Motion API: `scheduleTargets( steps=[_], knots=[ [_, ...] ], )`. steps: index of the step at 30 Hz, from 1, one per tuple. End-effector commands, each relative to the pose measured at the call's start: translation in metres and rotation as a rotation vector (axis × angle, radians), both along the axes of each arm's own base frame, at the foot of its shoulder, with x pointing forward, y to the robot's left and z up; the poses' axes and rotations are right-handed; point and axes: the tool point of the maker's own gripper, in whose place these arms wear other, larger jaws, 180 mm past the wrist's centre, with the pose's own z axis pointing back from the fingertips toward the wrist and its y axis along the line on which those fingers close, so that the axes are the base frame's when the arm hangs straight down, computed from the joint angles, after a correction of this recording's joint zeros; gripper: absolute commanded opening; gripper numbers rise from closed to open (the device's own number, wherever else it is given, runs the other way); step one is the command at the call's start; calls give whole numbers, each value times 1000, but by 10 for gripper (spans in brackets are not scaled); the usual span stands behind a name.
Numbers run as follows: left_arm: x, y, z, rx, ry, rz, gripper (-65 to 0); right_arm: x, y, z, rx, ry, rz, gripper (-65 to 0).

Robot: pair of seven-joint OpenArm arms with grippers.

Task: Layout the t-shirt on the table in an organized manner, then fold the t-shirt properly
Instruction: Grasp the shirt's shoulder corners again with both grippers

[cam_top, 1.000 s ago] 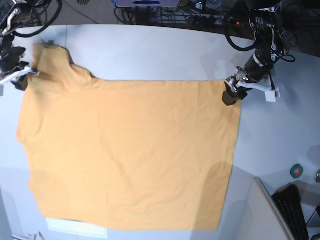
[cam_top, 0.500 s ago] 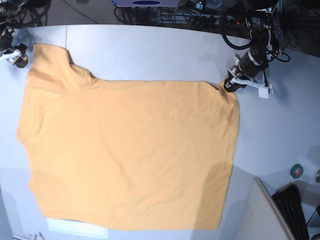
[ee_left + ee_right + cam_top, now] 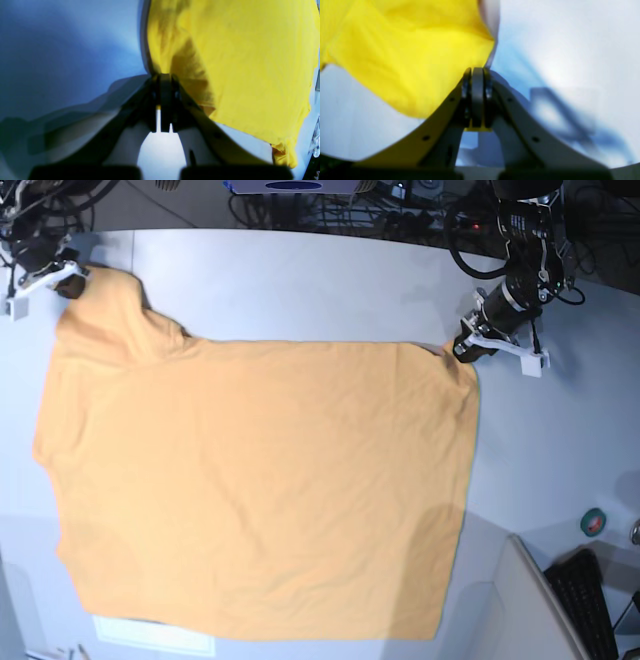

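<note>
pale grey-white tabletop, the table (image 3: pixel 330 280), fills nearly all of the base view, with cables and dark equipment crowded along its far edge and a keyboard (image 3: pixel 585 600) poking in at the near right corner beside a small green roll of tape (image 3: pixel 592 522). spread flat across the middle of the surface lies the t-shirt (image 3: pixel 260 480), orange-yellow, plain side up with no print showing, one sleeve reaching toward the far left corner and the straight hem running down the right side; its cloth is mostly smooth with light creases. at the far right corner of the shirt the left gripper (image 3: pixel 462 350) sits low at the fabric's edge, and the left wrist view shows its jaws pressed together with a sliver of yellow caught between them, the shirt's edge (image 3: pixel 225 62) draping away to the right of the left gripper (image 3: pixel 163 77). at the far left, the right gripper (image 3: pixel 72 283) is above the tip of the sleeve; in the right wrist view its jaws are likewise closed tight, the right gripper (image 3: pixel 477 71) moving above the yellow cloth (image 3: pixel 407 50), which lies smooth just up and to the left of the tips while a strip of yellow shows between the fingers lower down. both arms are at opposite far corners of the garment, well apart from each other.
</note>
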Motion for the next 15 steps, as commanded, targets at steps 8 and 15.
scheduleTargets(
  steps=[8, 15],
  knots=[
    [-8, 5, -4, 25, 40, -10, -650, -21, 20, 5, -24, 50, 93, -650],
    [-9, 7, -4, 27, 40, -4, -650, -15, -2, 41, -128, -31, 37, -593]
  ],
)
